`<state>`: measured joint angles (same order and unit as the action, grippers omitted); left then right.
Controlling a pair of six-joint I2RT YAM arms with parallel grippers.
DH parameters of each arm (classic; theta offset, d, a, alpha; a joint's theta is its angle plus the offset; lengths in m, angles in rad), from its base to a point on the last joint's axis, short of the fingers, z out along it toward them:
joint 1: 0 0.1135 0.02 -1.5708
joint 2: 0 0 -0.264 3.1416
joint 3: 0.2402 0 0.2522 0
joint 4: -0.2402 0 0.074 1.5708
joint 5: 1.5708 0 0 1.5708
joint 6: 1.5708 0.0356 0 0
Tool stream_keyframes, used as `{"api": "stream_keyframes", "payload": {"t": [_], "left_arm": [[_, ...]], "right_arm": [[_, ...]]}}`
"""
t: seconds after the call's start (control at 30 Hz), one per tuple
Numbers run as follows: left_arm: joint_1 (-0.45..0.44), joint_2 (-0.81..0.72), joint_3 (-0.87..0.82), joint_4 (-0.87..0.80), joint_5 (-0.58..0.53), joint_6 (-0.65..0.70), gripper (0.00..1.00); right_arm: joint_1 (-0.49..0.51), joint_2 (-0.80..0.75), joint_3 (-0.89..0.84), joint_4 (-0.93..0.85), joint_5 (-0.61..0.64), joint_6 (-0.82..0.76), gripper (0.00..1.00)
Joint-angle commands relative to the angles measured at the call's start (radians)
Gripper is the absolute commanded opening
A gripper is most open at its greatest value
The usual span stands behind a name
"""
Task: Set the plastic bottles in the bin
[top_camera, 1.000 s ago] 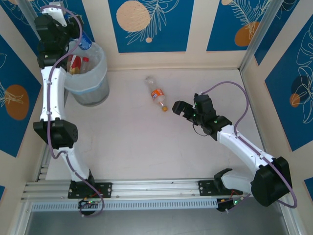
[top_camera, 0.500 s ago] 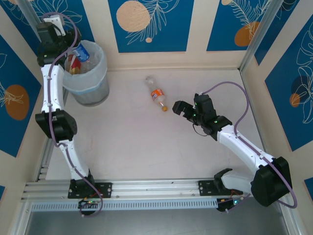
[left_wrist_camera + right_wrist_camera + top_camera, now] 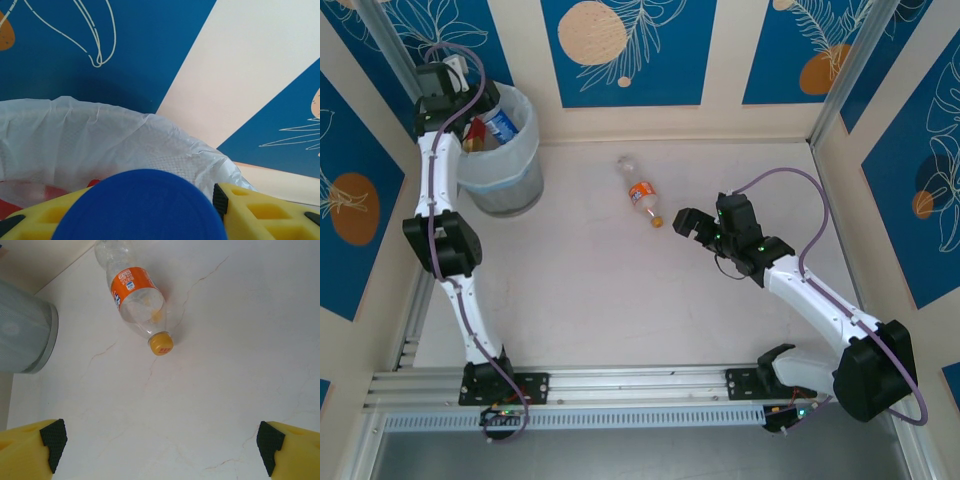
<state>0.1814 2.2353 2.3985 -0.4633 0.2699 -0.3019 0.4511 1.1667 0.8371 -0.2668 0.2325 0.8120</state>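
Top external view: we see the bin [image 3: 512,188] holding bottles with red labels [image 3: 475,131], and the left gripper [image 3: 475,105] over it gripping a blue-capped bottle [image 3: 140,205]. Our right gripper [image 3: 693,224] is wide open near an orange-labelled bottle [image 3: 640,192] lying on the table [image 3: 610,300].

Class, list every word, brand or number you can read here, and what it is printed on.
No text can be read.
On the clear plastic bottle with orange label: white print, too blurred.
On the blue-labelled bottle over the round grey bin: label too small.
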Motion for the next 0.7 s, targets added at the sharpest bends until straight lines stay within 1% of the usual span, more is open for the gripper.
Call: {"api": "stream_keyframes", "payload": {"t": [0.0, 0.07, 0.1, 0.23, 0.33, 0.57, 0.67], "left_arm": [[0.005, 0.035, 0.056, -0.029, 0.0, -0.005, 0.53], [0.006, 0.045, 0.066, -0.044, -0.006, 0.002, 0.58], [0.004, 0.049, 0.073, -0.052, -0.005, 0.003, 0.62], [0.005, 0.058, 0.118, -0.073, 0.018, 0.013, 0.89], [0.005, 0.052, 0.157, -0.091, 0.002, 0.023, 0.99], [0.005, -0.004, 0.173, -0.118, -0.119, 0.059, 0.99], [0.005, -0.018, 0.172, -0.143, -0.114, 0.06, 0.99]], "right_arm": [[0.0, -0.002, 0.02, -0.007, -0.015, 0.006, 1.0], [0.0, 0.005, 0.028, -0.012, -0.018, 0.002, 1.0], [0.0, 0.008, 0.031, -0.015, -0.02, 0.003, 1.0], [0.0, 0.02, 0.037, -0.018, -0.028, 0.001, 1.0], [0.001, 0.025, 0.037, -0.018, -0.03, 0.001, 1.0], [0.002, 0.034, 0.037, -0.018, -0.034, 0.001, 1.0], [0.003, 0.04, 0.038, -0.016, -0.035, 0.003, 1.0]]}}
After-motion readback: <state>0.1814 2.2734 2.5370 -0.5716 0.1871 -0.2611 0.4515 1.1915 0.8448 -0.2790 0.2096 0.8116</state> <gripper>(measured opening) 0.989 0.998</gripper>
